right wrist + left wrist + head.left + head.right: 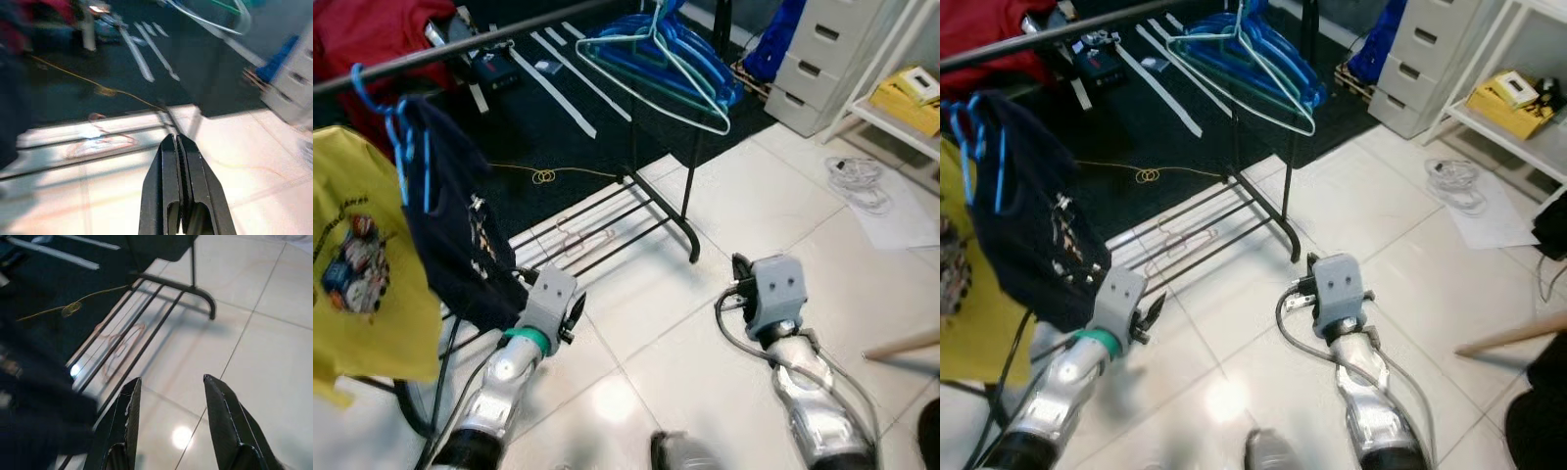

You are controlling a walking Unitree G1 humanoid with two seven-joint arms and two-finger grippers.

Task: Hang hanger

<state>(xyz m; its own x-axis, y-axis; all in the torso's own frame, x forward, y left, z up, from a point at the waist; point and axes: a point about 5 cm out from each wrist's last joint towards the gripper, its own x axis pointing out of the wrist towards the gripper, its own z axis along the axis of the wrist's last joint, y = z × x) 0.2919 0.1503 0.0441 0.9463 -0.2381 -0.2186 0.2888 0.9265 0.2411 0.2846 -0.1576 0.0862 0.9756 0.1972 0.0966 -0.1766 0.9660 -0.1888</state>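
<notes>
Lying under rack base, pink hanger (pixel 579 238) beyond left fingers (pixel 122 426).

A lived-in home room: glossy white tiled floor (pixel 862 294), a black metal clothes rail (pixel 460 44) on the left carrying a yellow printed T-shirt (pixel 357 264), and a grey chest of drawers (pixel 827 54) far right.
</notes>
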